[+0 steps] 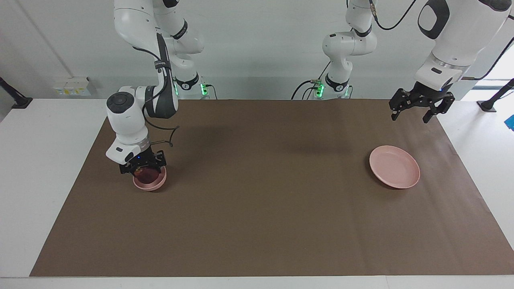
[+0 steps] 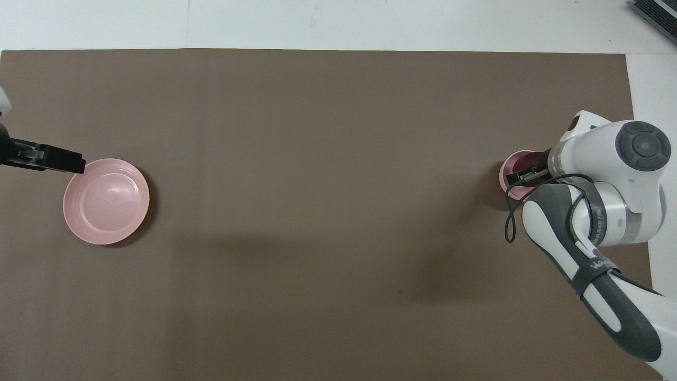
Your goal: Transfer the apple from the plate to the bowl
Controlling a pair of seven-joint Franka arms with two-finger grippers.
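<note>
Apple (image 1: 145,173), firm, smooth and likely slippery, best pinched across its widest girth, sat in the bowl (image 1: 150,184) between the right gripper (image 1: 143,166), grip unreadable; left gripper (image 1: 421,105) moved spread above the bare plate (image 1: 394,166).

Plate (image 1: 394,166): smooth pink plastic, faint sheen. Bowl (image 1: 150,184): same. Mat (image 1: 265,192): matt brown paper. Desk (image 1: 36,160): smooth white.
</note>
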